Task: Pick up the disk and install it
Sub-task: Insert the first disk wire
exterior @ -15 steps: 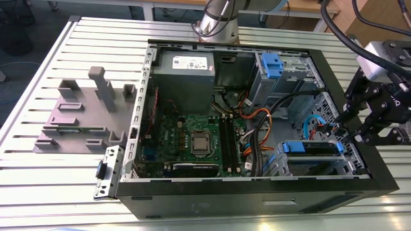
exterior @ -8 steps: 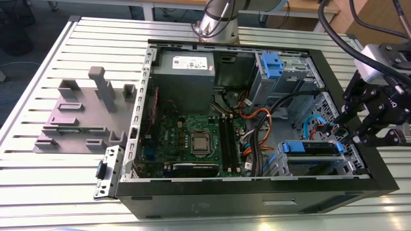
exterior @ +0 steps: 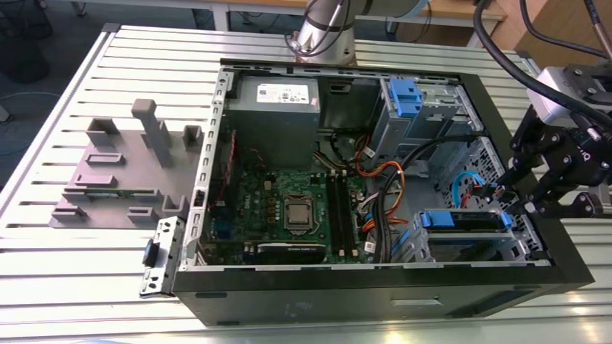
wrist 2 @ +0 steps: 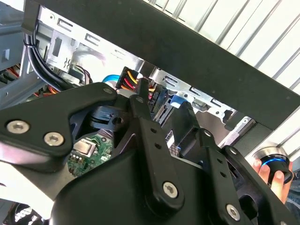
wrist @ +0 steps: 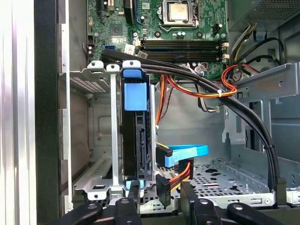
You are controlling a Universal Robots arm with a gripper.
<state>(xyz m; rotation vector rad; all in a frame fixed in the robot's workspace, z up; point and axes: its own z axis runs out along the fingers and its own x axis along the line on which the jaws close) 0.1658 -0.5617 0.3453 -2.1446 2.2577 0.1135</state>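
Blue rails frame the disk (wrist: 136, 136), which stands on edge in the lower bay (wrist: 110, 140) straight ahead of the gripper (wrist: 160, 194); in the exterior view the disk (exterior: 466, 220) lies just inside the case (exterior: 383, 294) wall beside the gripper (exterior: 535, 193). The fingers (wrist: 134, 190) stand apart with nothing between them, one at the disk's near end. Seating looks almost finished, I judge. To finish well, push squarely along the bay, keep off the orange and blue cables (wrist: 180, 161) beside the fingers, and stop once the rails sit flush.
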